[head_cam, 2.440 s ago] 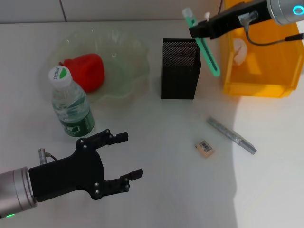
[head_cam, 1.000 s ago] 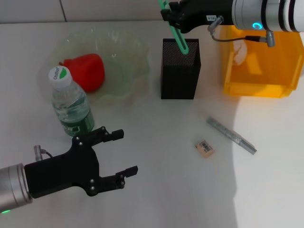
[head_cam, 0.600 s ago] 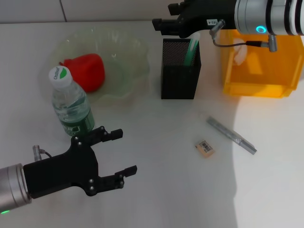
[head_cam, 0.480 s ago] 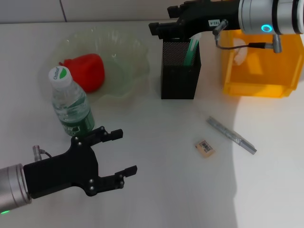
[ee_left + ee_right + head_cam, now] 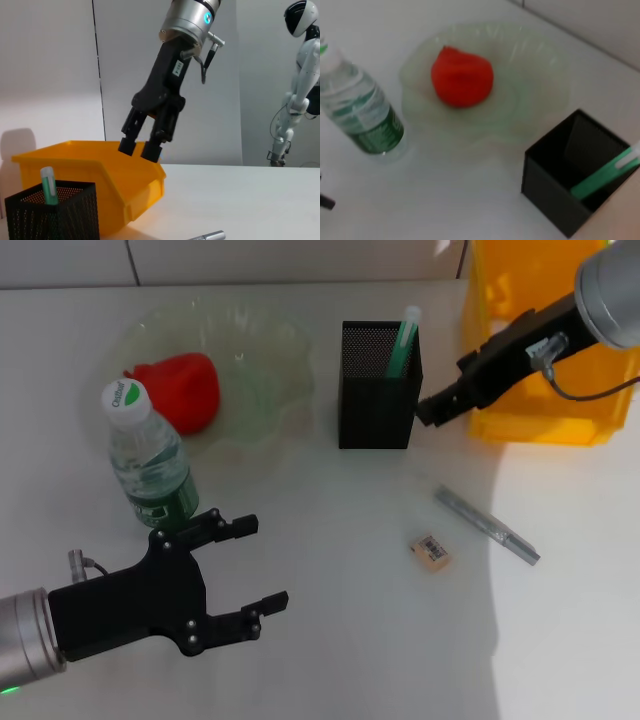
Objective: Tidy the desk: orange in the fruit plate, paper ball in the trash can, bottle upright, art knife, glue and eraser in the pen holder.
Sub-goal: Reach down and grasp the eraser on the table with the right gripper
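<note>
Two grippers showing: R gripper (image 5: 428, 412) is hanging w/ its black fingers spread apart & holding nothing, tips just beside the pen holder (image 5: 378, 400) on the side toward the trash can (image 5: 560, 350). In the L wrist view it's (image 5: 139, 148) hovering above the bin's (image 5: 100, 170) rim, fingers wide apart. L gripper (image 5: 252, 565) is sitting low at the near edge of the white desk (image 5: 330, 660), matte black jaws spread wide, empty, w/ the bottle (image 5: 148, 455) just beyond it.

Pen holder is a square black metal-mesh box, taller than wide; a green stick w/ a whitish tip (image 5: 404, 340) is leaning inside it against the corner nearest the bin. Trash can is translucent orange-yellow plastic, slope-walled, biggest thing here. Can't tell if the paper ball is in it.

Eraser (image 5: 431, 550), a tiny tan block w/ printed wrapper, is lying flat on the desk nearer the robot than the holder; a slim grey metallic bar (image 5: 487, 525), prob. the art knife, is lying diagonally near it, not touching.

Bottle is standing upright, clear ribbed plastic, dark green label, white cap marked green. Behind it the orange (image 5: 180, 388), lumpy, glossy, red-orange, is resting in the fruit plate (image 5: 270, 350), a shallow pale green glass dish w/ wavy rim
</note>
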You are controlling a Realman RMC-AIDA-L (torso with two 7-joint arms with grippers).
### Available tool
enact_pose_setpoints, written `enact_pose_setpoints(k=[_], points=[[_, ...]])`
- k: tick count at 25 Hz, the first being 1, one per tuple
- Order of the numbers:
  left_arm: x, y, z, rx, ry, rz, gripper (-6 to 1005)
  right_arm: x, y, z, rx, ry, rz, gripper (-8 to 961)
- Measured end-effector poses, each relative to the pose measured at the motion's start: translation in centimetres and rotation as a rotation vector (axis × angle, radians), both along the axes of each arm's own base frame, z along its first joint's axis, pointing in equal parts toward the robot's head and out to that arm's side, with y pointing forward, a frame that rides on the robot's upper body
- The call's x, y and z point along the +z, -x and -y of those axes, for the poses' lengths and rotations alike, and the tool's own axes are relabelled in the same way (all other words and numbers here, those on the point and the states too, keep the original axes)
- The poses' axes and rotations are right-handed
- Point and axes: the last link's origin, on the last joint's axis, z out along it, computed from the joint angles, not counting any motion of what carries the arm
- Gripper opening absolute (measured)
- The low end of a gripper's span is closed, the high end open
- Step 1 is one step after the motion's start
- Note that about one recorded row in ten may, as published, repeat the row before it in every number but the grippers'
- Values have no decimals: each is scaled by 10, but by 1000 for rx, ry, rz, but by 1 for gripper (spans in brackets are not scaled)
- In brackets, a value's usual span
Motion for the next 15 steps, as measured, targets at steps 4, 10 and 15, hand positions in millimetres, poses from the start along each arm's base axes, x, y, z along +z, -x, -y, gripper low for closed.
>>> enact_pose_setpoints(k=[4,10,15], points=[[-1,-1,1,0,1,3,802,-8,-3,8,-29,74,76,797],[-5,-2,3,1,11,9,802,-24,-17,16,-84,164,141,793],[-6,-3,4,-2,15,15,802,-44,-32,22,-104,226,211,785]])
